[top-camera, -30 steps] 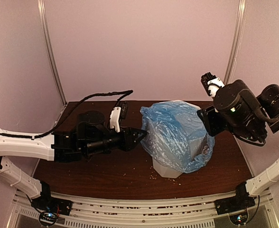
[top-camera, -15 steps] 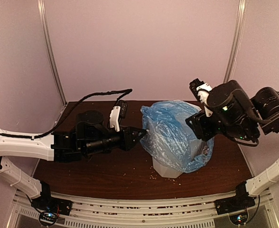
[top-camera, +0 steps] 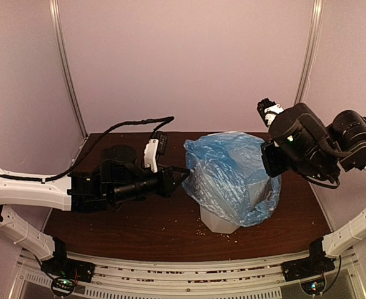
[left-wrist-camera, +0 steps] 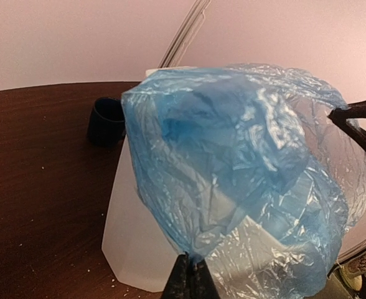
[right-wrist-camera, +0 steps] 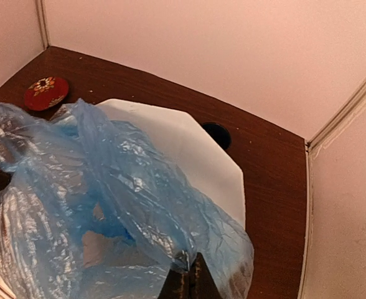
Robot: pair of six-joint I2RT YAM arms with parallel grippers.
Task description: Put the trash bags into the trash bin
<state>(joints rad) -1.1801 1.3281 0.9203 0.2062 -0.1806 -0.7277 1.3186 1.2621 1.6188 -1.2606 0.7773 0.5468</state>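
Observation:
The light-blue trash bag (top-camera: pixel 228 174) is draped over the top and sides of the white faceted trash bin (top-camera: pixel 219 221) in the middle of the table. My left gripper (top-camera: pixel 184 174) is shut on the bag's left edge; in the left wrist view (left-wrist-camera: pixel 192 274) the film (left-wrist-camera: pixel 233 162) is pinched between its fingertips beside the bin's wall (left-wrist-camera: pixel 130 230). My right gripper (top-camera: pixel 267 163) is shut on the bag's right edge; in the right wrist view (right-wrist-camera: pixel 188 274) the film (right-wrist-camera: pixel 96 187) hangs over the bin's rim (right-wrist-camera: pixel 195 149).
A dark blue mug (left-wrist-camera: pixel 106 121) stands behind the bin; it also shows in the right wrist view (right-wrist-camera: pixel 216 132). A round red lid (right-wrist-camera: pixel 46 92) lies at the far left of the table. A black cable (top-camera: pixel 127 128) runs over the left arm. Crumbs (top-camera: pixel 200 233) dot the table's front.
My right gripper swung left over the bin, then back right and a little up, keeping hold of the bag. The left gripper barely moved.

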